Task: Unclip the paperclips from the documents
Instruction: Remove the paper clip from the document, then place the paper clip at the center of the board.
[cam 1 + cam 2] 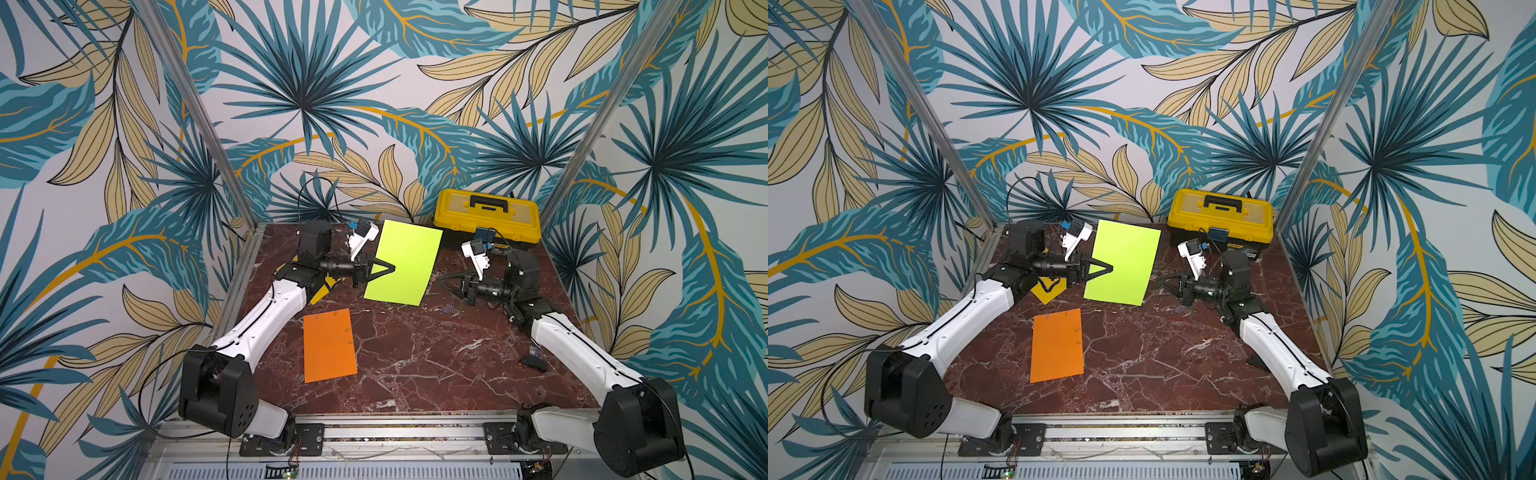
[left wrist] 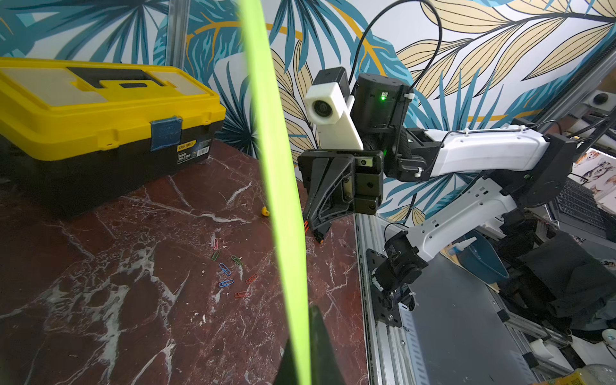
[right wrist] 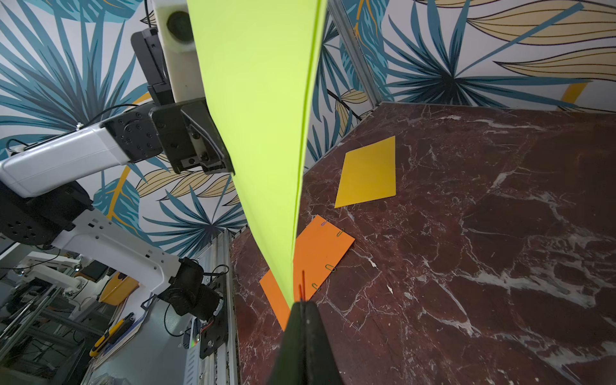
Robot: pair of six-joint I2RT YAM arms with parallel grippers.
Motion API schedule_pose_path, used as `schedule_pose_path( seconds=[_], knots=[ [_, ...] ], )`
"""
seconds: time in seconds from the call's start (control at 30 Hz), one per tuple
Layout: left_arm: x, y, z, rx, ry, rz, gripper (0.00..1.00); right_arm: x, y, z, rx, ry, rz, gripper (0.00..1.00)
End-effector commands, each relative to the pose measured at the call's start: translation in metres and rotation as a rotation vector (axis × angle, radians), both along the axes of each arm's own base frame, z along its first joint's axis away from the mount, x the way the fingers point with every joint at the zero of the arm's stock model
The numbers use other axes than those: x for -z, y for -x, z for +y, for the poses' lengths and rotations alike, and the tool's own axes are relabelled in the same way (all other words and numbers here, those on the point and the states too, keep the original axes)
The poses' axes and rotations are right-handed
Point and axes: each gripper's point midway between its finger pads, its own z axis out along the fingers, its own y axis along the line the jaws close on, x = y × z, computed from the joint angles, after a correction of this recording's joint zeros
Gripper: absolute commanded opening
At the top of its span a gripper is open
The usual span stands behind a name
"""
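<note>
1. The left gripper [image 1: 390, 268] is clamped on the left edge of the green sheet [image 1: 409, 253]. It holds the sheet tilted and up off the table [image 1: 415, 374], with the long axis running far to near.
2. The right gripper [image 1: 443, 282] sits just right of the sheet's right edge and points left at it. Its jaws are closed on a red clip [image 3: 302, 285], whose thin wire sticks straight out of the tips in line with the gripper.
3. The move turns on this: the red clip lies left of the right gripper, at the sheet's right edge. Its long axis runs left to right, across that edge. I cannot tell whether it is on the paper or already free, since the gap in both top views is slight.
4. The move likely called for is a straight pull to the right along the clip's axis, with the left gripper as anchor. A sideways tug could crease the sheet.
5. Loose clips [image 2: 230, 270] lie on the table just near of the right gripper's tips, a likely drop spot.
6. The orange sheet [image 1: 329, 345] lies flat at near left, closer to the left arm. It has clips [image 3: 330, 267] on its right and far edges.
7. The yellow sheet [image 3: 366, 173] lies flat at far left, partly under the left arm. No clips show on it.
</note>
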Motion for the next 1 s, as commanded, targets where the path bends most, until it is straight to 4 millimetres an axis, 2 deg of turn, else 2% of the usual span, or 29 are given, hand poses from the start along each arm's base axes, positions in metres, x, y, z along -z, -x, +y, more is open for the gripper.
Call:
schedule_pose_path(
  seconds=[0.0, 0.1, 0.23, 0.47, 0.73, 0.97],
  knots=[
    [-0.008, 0.003, 0.004, -0.007, 0.01, -0.044, 0.0, 0.003, -0.003, -0.007, 0.05, 0.026, 0.003, 0.01],
    [-0.008, 0.002, 0.004, -0.008, 0.009, -0.045, 0.0, 0.017, -0.009, -0.012, 0.106, 0.046, 0.049, 0.01],
    [-0.007, 0.002, 0.004, -0.009, 0.008, -0.041, 0.0, 0.045, -0.016, -0.023, 0.204, 0.078, 0.145, 0.0],
    [-0.005, 0.001, 0.003, -0.01, 0.006, -0.033, 0.0, 0.115, -0.018, -0.049, 0.387, 0.146, 0.337, 0.0],
    [-0.005, 0.001, 0.001, -0.009, 0.005, -0.031, 0.0, 0.184, -0.005, -0.067, 0.498, 0.226, 0.558, 0.0],
    [-0.001, 0.0, -0.001, -0.013, -0.001, -0.023, 0.0, 0.224, 0.013, -0.076, 0.54, 0.276, 0.695, 0.0]
  ],
)
